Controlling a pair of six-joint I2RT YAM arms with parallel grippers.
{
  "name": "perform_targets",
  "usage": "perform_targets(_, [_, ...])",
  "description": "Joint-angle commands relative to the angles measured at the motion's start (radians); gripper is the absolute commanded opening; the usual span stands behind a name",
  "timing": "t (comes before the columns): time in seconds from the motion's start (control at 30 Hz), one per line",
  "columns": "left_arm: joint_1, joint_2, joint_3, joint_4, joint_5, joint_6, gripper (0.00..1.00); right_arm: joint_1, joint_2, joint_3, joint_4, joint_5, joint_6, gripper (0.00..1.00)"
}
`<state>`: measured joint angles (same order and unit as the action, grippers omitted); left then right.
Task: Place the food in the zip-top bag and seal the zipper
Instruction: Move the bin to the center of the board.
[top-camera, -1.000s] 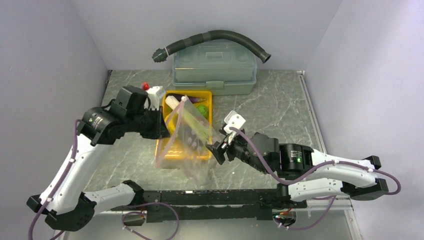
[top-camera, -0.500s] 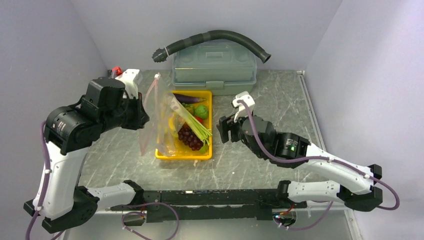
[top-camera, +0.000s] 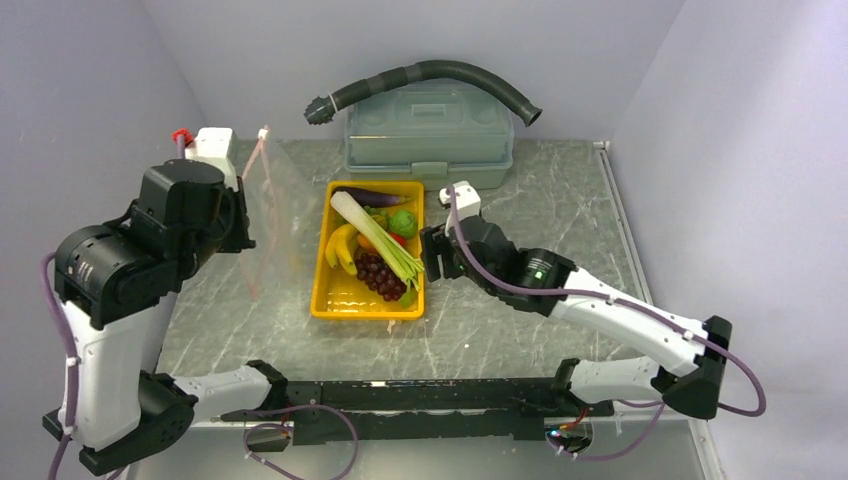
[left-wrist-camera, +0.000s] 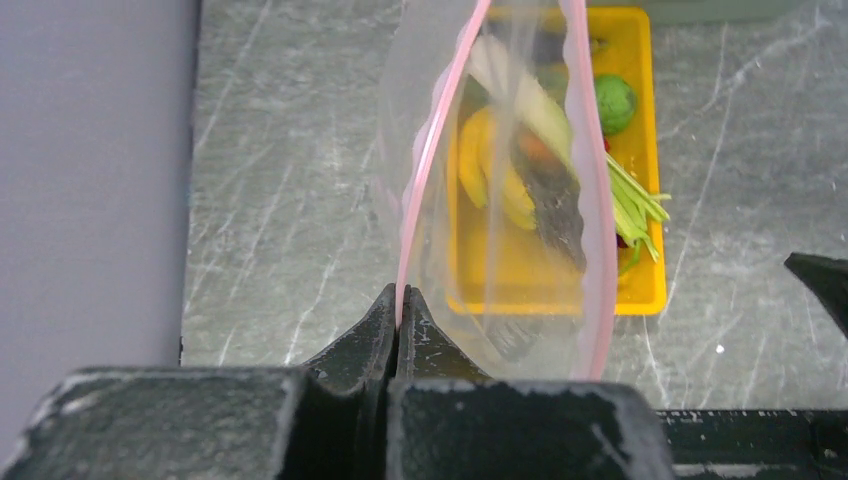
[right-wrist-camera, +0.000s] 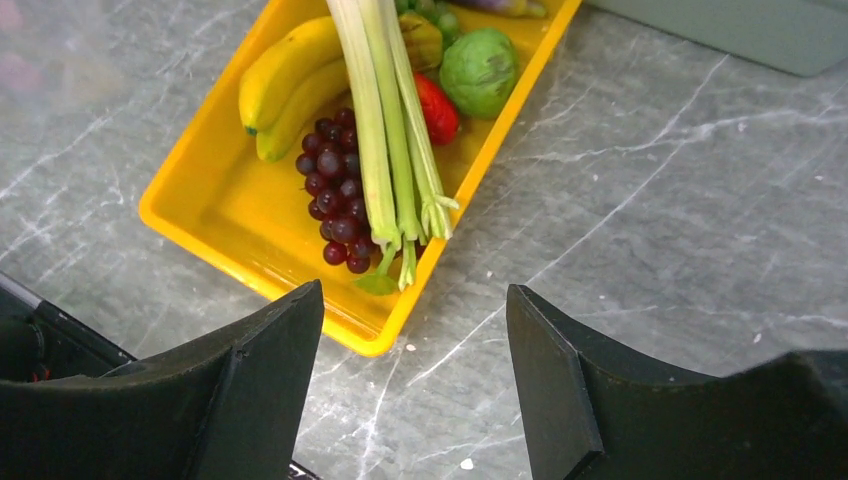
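Note:
My left gripper (left-wrist-camera: 400, 297) is shut on the pink zipper strip (left-wrist-camera: 428, 160) of the clear zip-top bag (top-camera: 268, 215), which hangs in the air left of the yellow tray (top-camera: 335, 298). The bag's mouth gapes open in the left wrist view (left-wrist-camera: 500, 200). The food lies in the tray: a white-green leek (top-camera: 372, 232), yellow bananas (top-camera: 342, 247), dark purple grapes (top-camera: 378, 274), a purple eggplant (top-camera: 370, 197), a green piece (top-camera: 403, 222) and a red piece (right-wrist-camera: 436, 110). My right gripper (top-camera: 432, 258) is open and empty, above the table at the tray's right edge (right-wrist-camera: 415, 300).
A grey-green lidded plastic box (top-camera: 428, 135) stands at the back with a dark corrugated hose (top-camera: 430, 75) lying over it. Purple-grey walls close in the marble table (top-camera: 540, 210) on the left, back and right.
My left gripper has lifted the bag up and to the left, off the tray, uncovering the food. My right gripper has moved from the tray's front right corner to beside its right edge.

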<state>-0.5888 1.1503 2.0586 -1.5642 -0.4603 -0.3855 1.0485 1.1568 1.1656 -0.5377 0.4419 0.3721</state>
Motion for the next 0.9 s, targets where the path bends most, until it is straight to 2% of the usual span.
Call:
perform_targets(0.0, [-0.002,-0.020,0.031,-0.035,-0.112,0.010,0.00,-0.010,0.053,0.007,0.071,-0.072,0.042,0.70])
perform_targets(0.17, [-0.002,-0.038,-0.098,-0.009,-0.182,0.001,0.00,-0.022,0.133,0.040,0.077,-0.080,0.057,0.70])
perform_targets(0.4, [-0.002,-0.086,-0.263,0.037,-0.204,-0.019,0.00,-0.116,0.216,0.047,0.078,-0.090,0.126,0.69])
perform_targets(0.87, [-0.002,-0.143,-0.393,0.067,-0.148,-0.029,0.00,-0.251,0.479,0.126,0.134,-0.116,0.207,0.60])
